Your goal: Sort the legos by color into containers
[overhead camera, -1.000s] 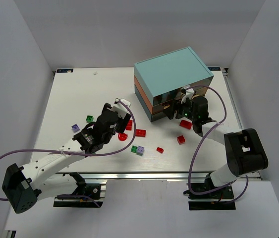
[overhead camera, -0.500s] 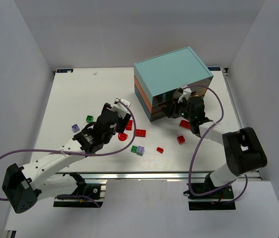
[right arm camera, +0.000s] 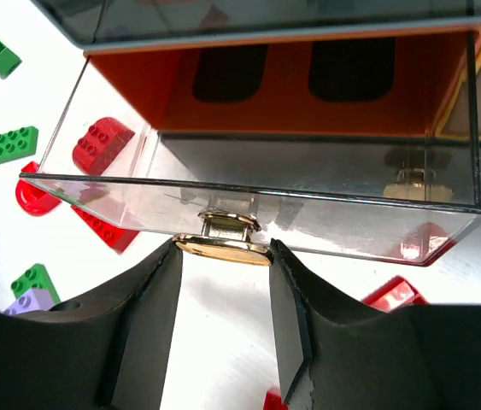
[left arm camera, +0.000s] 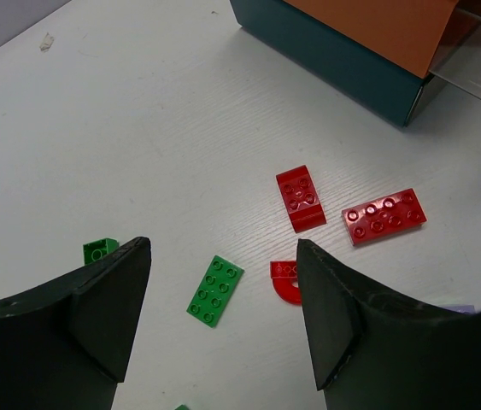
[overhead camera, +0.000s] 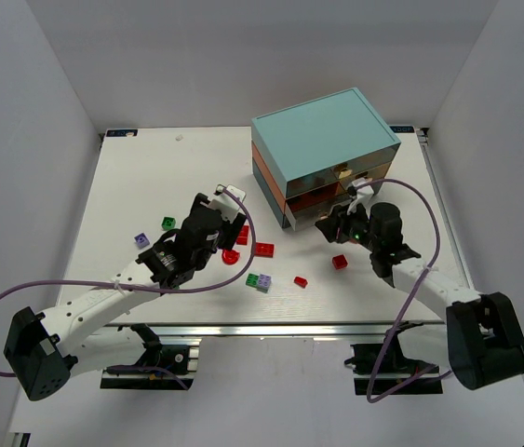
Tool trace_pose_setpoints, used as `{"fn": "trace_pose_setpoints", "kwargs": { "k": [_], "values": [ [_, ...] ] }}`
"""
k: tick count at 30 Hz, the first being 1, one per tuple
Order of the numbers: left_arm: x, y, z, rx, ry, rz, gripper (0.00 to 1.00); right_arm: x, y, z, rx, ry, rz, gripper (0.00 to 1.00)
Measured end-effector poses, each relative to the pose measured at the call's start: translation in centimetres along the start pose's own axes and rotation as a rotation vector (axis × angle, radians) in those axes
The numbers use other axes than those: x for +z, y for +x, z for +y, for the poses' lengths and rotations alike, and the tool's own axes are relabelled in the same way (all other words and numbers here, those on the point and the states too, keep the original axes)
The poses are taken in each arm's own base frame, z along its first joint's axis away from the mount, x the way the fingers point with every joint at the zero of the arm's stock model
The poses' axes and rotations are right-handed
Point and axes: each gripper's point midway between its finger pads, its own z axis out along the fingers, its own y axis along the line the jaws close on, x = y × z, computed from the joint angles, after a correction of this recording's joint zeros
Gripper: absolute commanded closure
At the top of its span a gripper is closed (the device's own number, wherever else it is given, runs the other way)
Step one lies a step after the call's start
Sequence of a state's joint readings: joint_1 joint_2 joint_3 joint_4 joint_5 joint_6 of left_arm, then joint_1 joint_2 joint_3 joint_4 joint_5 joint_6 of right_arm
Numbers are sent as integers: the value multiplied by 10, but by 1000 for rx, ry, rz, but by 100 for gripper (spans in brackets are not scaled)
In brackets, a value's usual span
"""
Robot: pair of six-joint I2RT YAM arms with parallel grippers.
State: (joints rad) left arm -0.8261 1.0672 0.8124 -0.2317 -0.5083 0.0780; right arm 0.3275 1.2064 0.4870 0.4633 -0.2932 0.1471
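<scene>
The chest (overhead camera: 325, 140) with a pale teal top stands at the back right. My right gripper (overhead camera: 334, 224) is shut on the gold handle (right arm camera: 223, 248) of a clear drawer (right arm camera: 308, 184), which is pulled out of the orange layer and looks empty. My left gripper (overhead camera: 222, 223) is open above the table, its jaws either side of a flat green lego (left arm camera: 214, 290). Red legos (left arm camera: 300, 198) (left arm camera: 385, 216) and a red arch piece (left arm camera: 284, 282) lie just beyond it.
More legos are scattered on the white table: red ones (overhead camera: 263, 249) (overhead camera: 340, 262) (overhead camera: 301, 281), a green and lilac pair (overhead camera: 259, 280), a green one (overhead camera: 167, 223) and a lilac one (overhead camera: 141, 240). A second gold handle (right arm camera: 411, 178) shows behind the drawer.
My right gripper has moved back from the chest towards the near edge with the handle in it, sliding the clear drawer out. The left arm has not moved.
</scene>
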Motion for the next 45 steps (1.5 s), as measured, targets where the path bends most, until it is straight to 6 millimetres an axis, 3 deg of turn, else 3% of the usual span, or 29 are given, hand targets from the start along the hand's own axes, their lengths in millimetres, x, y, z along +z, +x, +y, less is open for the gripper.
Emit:
{"fn": "trace_pose_setpoints", "kwargs": {
  "k": [3,8,11,12,16,19,22,26,27,30,31,32,35,36,37,39,41,43,44,45],
  "values": [
    [0,0,0,-1,0,0,20,-7,3,2,0,1,5,89],
    [0,0,0,-8,1,0,18,-14,9,3,-8,2,14,75],
    [0,0,-1,-12,1,0,17,-15,11,3,-14,3,24,47],
    [0,0,-1,-14,1,0,16,-16,12,3,-13,2,28,31],
    [0,0,-5,-21,23,0,14,-19,22,6,-20,-18,70,18],
    [2,2,-13,-27,58,8,14,-27,26,14,-29,-49,94,18],
    [7,9,-25,-32,103,33,20,-38,21,23,-57,-84,87,22],
    [17,27,-43,-43,152,106,48,-51,23,33,-100,-131,119,36],
    [20,32,-47,-46,161,131,61,-54,26,35,-108,-147,137,39],
    [28,41,-60,-74,187,201,75,-61,34,45,-152,-217,190,58],
    [31,42,-64,-93,193,223,75,-65,36,49,-169,-249,206,64],
    [33,42,-68,-114,197,241,74,-67,36,54,-189,-285,212,77],
    [34,48,-75,-187,201,298,43,-74,34,69,-252,-393,217,92],
    [32,52,-75,-223,193,320,34,-76,32,73,-265,-422,215,92],
    [30,56,-75,-259,184,343,26,-79,32,76,-282,-449,214,89],
    [28,61,-74,-335,159,376,23,-82,28,81,-321,-485,207,82],
    [25,63,-73,-415,134,396,21,-84,22,81,-358,-485,197,63],
    [24,62,-71,-495,109,407,18,-87,12,80,-398,-461,169,53],
    [23,61,-70,-537,94,411,18,-90,6,78,-427,-438,147,40],
    [23,62,-69,-578,78,418,15,-93,0,78,-446,-420,125,37]
  ]
}}
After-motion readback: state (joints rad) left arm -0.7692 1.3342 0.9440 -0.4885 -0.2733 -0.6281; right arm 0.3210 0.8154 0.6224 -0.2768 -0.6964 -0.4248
